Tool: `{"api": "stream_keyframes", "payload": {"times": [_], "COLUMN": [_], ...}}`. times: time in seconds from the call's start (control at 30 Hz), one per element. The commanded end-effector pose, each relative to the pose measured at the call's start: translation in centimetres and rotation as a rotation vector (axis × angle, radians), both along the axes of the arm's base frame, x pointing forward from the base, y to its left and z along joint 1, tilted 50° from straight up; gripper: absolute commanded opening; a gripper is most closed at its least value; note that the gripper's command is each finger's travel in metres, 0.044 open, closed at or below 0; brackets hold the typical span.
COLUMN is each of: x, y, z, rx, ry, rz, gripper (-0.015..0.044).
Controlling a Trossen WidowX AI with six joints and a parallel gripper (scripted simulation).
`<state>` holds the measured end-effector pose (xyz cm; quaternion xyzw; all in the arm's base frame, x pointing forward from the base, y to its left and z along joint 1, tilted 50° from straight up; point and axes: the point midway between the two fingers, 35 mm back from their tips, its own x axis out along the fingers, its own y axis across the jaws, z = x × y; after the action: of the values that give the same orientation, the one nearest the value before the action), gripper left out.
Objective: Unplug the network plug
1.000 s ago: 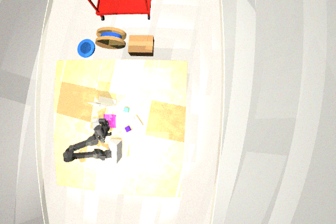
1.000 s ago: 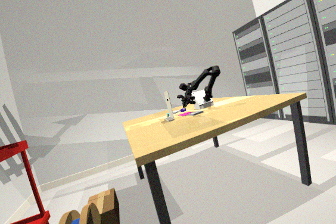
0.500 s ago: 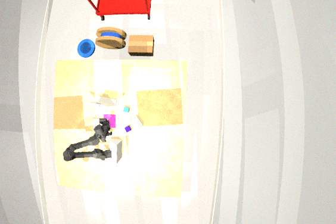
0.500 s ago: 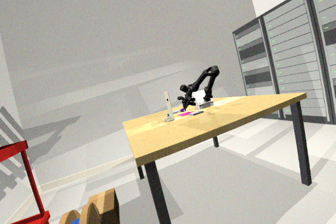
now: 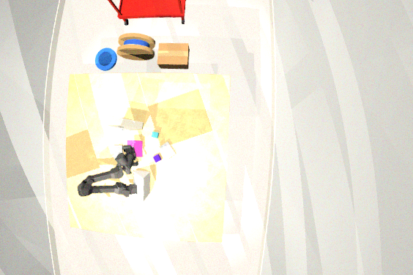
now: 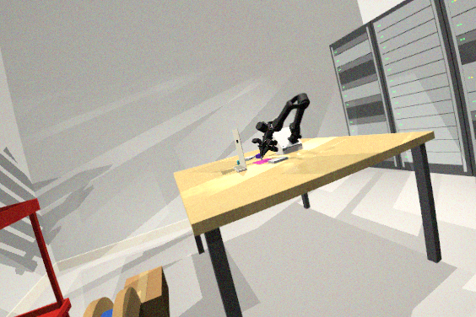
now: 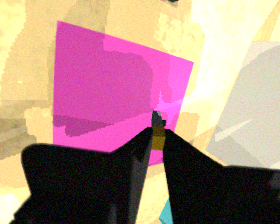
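My gripper [image 6: 262, 158] [image 7: 157, 133] is shut on the small plug [image 7: 158, 141], of which a dark end and a brownish part show between the fingertips. It points down over the magenta square [image 5: 139, 151] [image 6: 256, 163] [image 7: 99, 85], near the side towards the panel in the wrist view. The plug is low at the square; whether it touches the table cannot be told. The pale upright panel [image 5: 132, 124] [image 6: 240, 151] [image 7: 252, 110] stands beside the square, apart from my gripper. A small dark opening shows in its face in the exterior view. The plug's tab cannot be made out.
A cyan block [image 5: 155, 134] [image 6: 238, 163] [image 7: 166, 214] lies near the panel. A purple block [image 5: 157, 157] [image 6: 258, 156] lies on another side of the square, near a flat pale item [image 5: 168, 150]. A flat grey box [image 6: 278, 159] lies beside the square. A white-grey box [image 5: 142, 183] [image 6: 284, 138] stands by the arm's base.
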<state>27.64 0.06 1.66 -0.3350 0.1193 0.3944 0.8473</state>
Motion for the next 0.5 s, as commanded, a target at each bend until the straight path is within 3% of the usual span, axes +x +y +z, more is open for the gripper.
{"api": "stream_keyframes", "payload": {"times": [0.0,0.47], "x": [-0.09,-0.02], "y": [0.35,1.02], "z": [-0.32,-0.63], "rx": [0.004,0.006], "ry": [0.006,0.004], "rz": [-0.004,-0.005], "gripper": [0.0000,0.0000]}}
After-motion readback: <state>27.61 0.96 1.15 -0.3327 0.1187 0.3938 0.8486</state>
